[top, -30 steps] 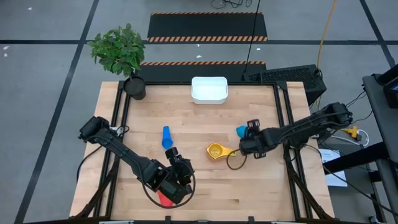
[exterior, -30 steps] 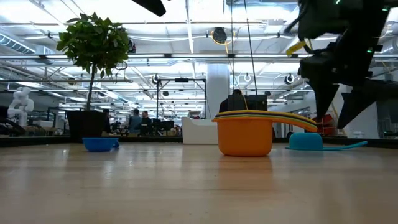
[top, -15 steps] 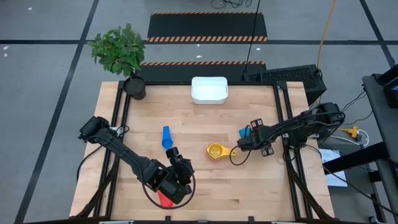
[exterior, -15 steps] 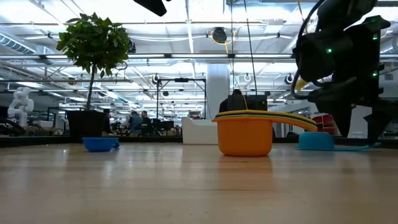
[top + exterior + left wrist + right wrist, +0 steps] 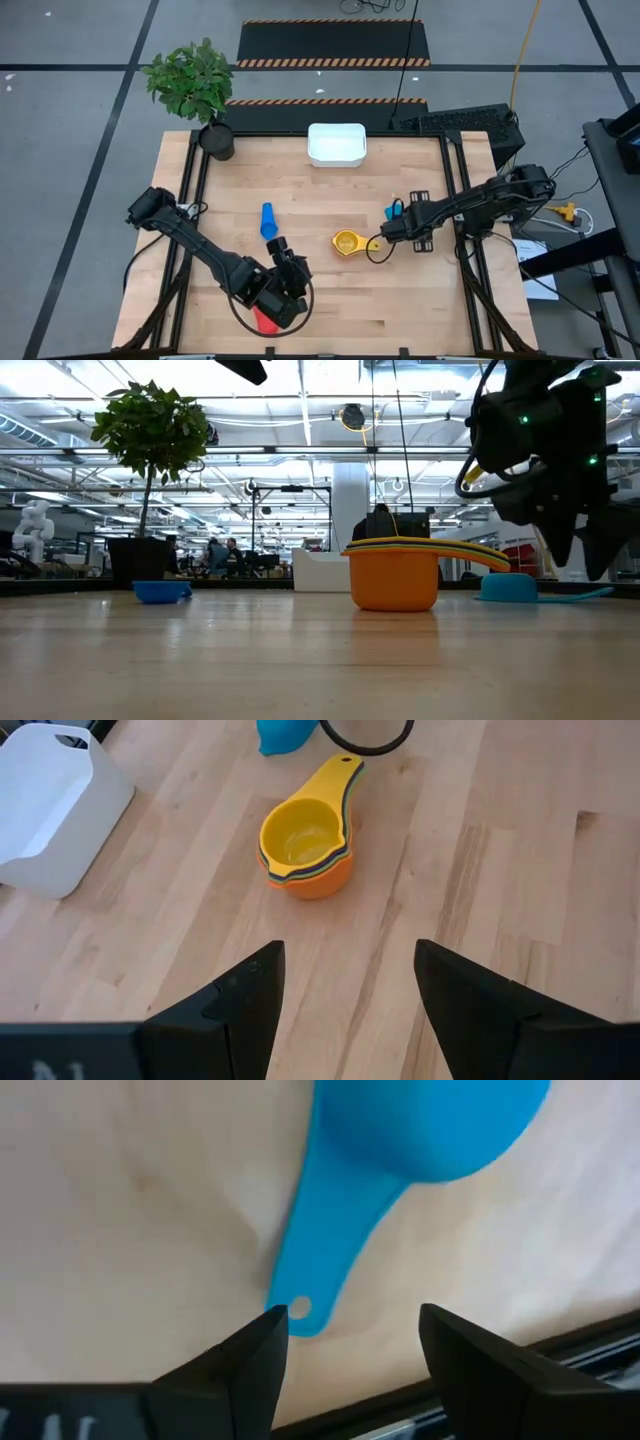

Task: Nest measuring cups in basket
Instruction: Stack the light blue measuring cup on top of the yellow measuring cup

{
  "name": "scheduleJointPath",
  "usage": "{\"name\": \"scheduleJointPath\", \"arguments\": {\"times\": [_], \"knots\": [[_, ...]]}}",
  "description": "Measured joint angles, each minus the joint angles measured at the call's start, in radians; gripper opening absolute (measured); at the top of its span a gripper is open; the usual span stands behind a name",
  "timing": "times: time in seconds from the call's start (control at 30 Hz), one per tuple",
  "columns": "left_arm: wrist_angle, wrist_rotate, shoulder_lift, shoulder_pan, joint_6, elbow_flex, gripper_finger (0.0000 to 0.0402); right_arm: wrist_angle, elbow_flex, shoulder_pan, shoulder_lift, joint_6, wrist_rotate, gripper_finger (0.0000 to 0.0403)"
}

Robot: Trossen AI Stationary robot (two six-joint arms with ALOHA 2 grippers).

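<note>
- Yellow tops the nested stack (image 5: 346, 242) of cups near the middle of the worktop (image 5: 430, 310); from the low view (image 5: 394, 573) its bottom cup is orange, with thin coloured rims layered above it.
- Light blue cup (image 5: 391, 211) lies upside down on the wood, right of the stack, its handle running out flat along the boards (image 5: 330, 1230).
- Right gripper (image 5: 400, 218) sits low over that cup, fingers (image 5: 470, 1370) released and spread either side of the handle end, not touching it as far as I can see.
- Blue cup (image 5: 267, 220) lies alone, left of the stack and well apart from it.
- Red cup (image 5: 264, 319) shows at the near edge, partly under the left arm.
- Left gripper (image 5: 285, 262) hangs over the front left part of the worktop, fingers (image 5: 240, 1005) released with nothing between them, pointed toward the stack.
- White basket (image 5: 336, 144) stands at the far edge, holding no cup that I can see.
- Potted plant (image 5: 195, 84) stands at the far left corner.
</note>
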Motion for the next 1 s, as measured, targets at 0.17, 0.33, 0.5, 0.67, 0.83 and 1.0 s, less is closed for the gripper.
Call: {"name": "scheduleJointPath", "arguments": {"times": [0.17, 0.33, 0.5, 0.67, 0.83, 1.0], "knots": [[0.0, 0.0, 0.0, 0.002, 0.007, 0.0, 0.0227, 0.02, -0.018, 0.0, 0.0, 0.033, -0.044, 0.0225], [0.0, 0.0, 0.0, 0.002, 0.002, 0.0, 0.0227, 0.078, -0.055, -0.035, 0.001, 0.037, -0.103, 0.0239], [0.0, 0.0, 0.0, 0.002, -0.001, 0.0, 0.0227, 0.112, -0.084, -0.079, 0.001, 0.033, -0.13, 0.0253], [0.002, 0.0, 0.0, 0.002, -0.006, 0.0, 0.0227, 0.118, -0.084, -0.156, 0.001, 0.023, -0.146, 0.0258], [0.002, 0.0, 0.0, 0.001, -0.008, 0.0, 0.0227, 0.151, -0.086, -0.221, 0.001, -0.033, -0.222, 0.0252], [0.002, 0.004, 0.0, -0.001, -0.008, 0.0, 0.0227, 0.168, -0.093, -0.252, 0.0, -0.062, -0.28, 0.022]]}}
